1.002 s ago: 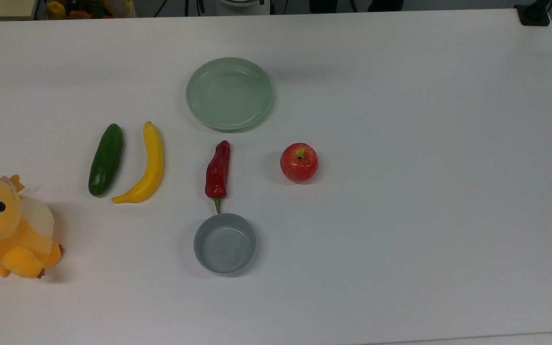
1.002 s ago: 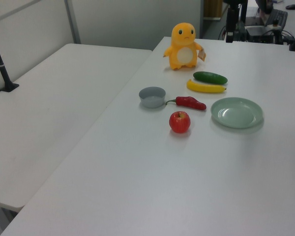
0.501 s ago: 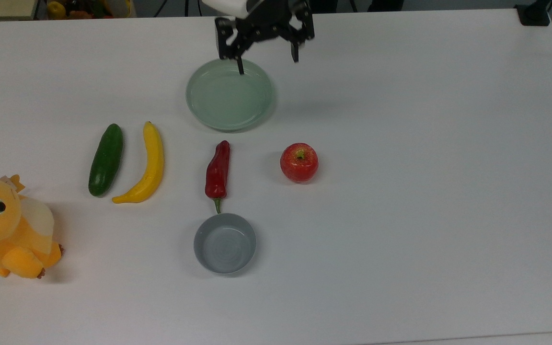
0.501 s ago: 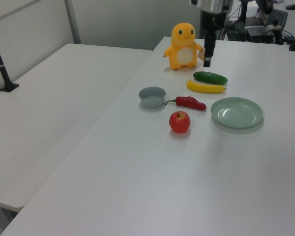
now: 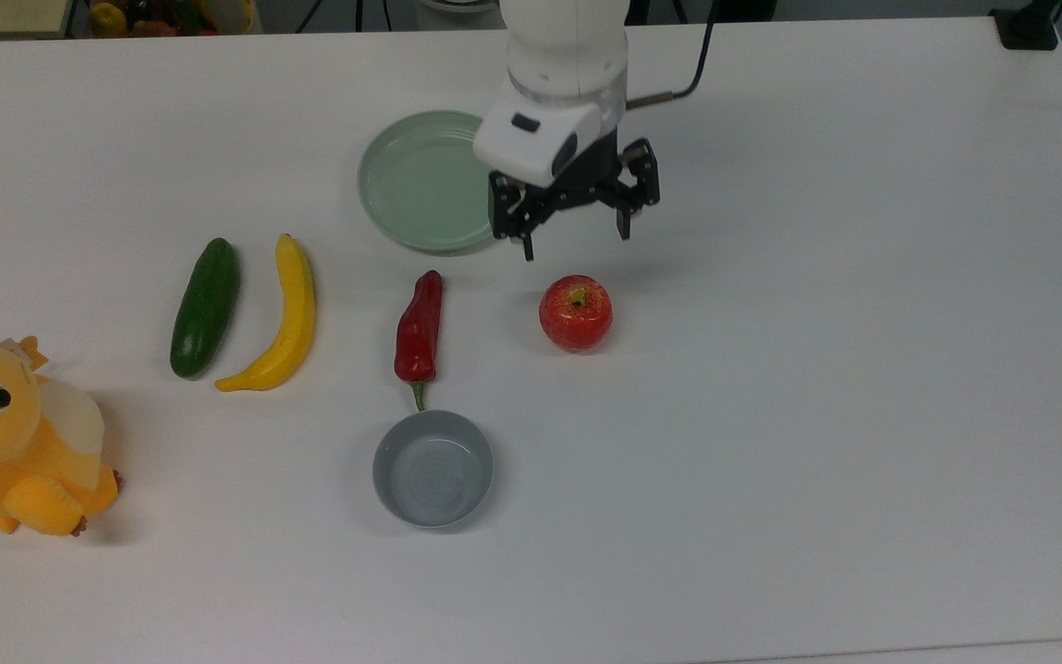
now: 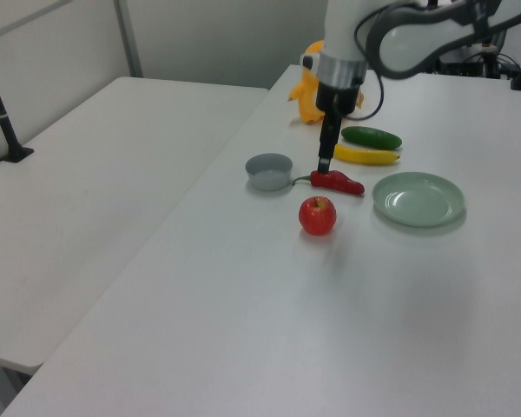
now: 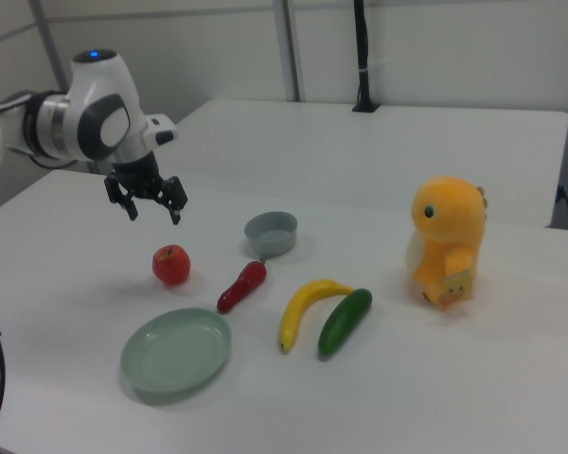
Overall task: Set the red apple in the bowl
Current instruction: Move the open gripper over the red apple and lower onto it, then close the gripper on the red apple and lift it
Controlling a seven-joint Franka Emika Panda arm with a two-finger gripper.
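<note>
Gripper: my gripper (image 5: 574,236) hangs above the table w/ jaws spread wide, nothing held.
Apple: red apple (image 5: 575,313) on the table, just at my 6 o'clock in the top view – chili pepper (image 5: 419,326) at its 9.
Bowl: bowl (image 5: 433,468) at the apple's 7–8 o'clock, well apart (empty).
Approach: centre over the stem dimple, drop straight, close at the widest girth.
Look: glossy, round, prob. slippery.

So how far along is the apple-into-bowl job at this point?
Nothing is placed yet: the round glossy red apple sits on the white table, and the small grey bowl is empty. The open black two-finger gripper hangs above the apple, holding nothing. Grasping, carrying and dropping remain.
</note>
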